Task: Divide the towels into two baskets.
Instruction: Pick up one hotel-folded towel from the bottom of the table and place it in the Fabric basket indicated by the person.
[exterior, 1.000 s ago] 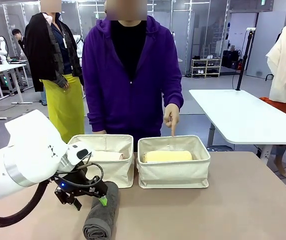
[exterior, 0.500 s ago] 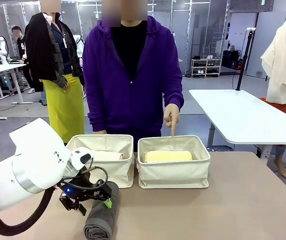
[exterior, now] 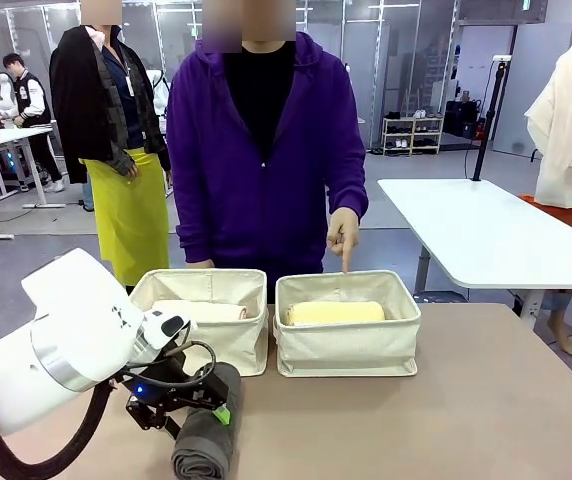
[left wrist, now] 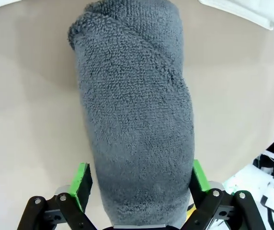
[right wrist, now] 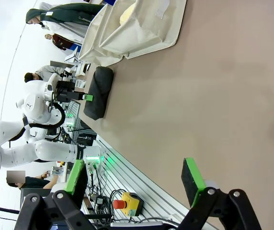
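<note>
Counter [exterior: 486, 400]: smooth tan laminate. Two cream canvas baskets [exterior: 347, 335] w/ soft sides by its far edge; yellow roll [exterior: 335, 312] in the right one, pale roll [exterior: 198, 311] in the left. Dark grey towel [left wrist: 137, 120], plush terry cylinder, near the front-left corner, between spread jaws of left gripper [left wrist: 139, 184]. Right gripper [right wrist: 134, 177]: jaws spread, empty. Risk: even with grip near the middle, roll may sag, unroll or slip.
</note>
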Robot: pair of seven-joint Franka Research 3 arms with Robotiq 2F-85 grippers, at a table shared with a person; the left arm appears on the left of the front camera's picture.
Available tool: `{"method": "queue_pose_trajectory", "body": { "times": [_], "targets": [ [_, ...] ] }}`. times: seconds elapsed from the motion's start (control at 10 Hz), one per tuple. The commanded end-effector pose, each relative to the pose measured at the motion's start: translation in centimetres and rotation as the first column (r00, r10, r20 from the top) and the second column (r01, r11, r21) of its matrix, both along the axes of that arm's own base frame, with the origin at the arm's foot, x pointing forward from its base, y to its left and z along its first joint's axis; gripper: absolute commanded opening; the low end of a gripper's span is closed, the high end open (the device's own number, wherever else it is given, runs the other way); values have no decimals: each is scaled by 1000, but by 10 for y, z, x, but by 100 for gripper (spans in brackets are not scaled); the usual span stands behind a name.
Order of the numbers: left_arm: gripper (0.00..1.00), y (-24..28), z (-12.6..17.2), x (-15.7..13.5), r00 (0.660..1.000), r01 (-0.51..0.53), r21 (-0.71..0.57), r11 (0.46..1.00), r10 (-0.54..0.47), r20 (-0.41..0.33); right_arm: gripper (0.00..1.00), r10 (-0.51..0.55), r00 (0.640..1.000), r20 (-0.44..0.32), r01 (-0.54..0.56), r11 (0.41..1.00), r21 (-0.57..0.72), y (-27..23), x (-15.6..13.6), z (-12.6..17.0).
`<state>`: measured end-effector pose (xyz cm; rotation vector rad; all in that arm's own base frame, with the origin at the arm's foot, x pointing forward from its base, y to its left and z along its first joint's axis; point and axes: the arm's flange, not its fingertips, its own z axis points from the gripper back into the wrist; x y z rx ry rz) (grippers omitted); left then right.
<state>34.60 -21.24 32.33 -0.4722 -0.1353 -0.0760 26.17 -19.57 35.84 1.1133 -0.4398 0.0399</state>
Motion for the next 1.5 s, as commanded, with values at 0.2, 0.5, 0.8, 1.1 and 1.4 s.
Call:
{"method": "queue_pose_trajectory", "body": {
  "times": [0.2, 0.5, 0.8, 1.1, 1.4],
  "targets": [
    [79, 6, -18, -10, 995, 87, -74, 993, -83, 53, 100, -11, 1000, -6, 11, 1000, 10, 1, -2, 4],
    [43, 6, -17, -11, 994, 98, -76, 992, -93, 61, 100, -11, 1000, -6, 11, 1000, 10, 1, -2, 4],
    [24, 5, -2, -16, 983, 163, -75, 984, -155, 97, 100, -11, 1000, -6, 11, 1000, 10, 1, -2, 4],
    [24, 6, 51, -36, 933, 315, -95, 944, -291, 211, 100, -11, 1000, -6, 11, 1000, 10, 1, -2, 4],
    [24, 10, 102, -60, 808, 536, -26, 844, -504, 306, 100, -11, 1000, -6, 11, 1000, 10, 1, -2, 4]
  ]
}}
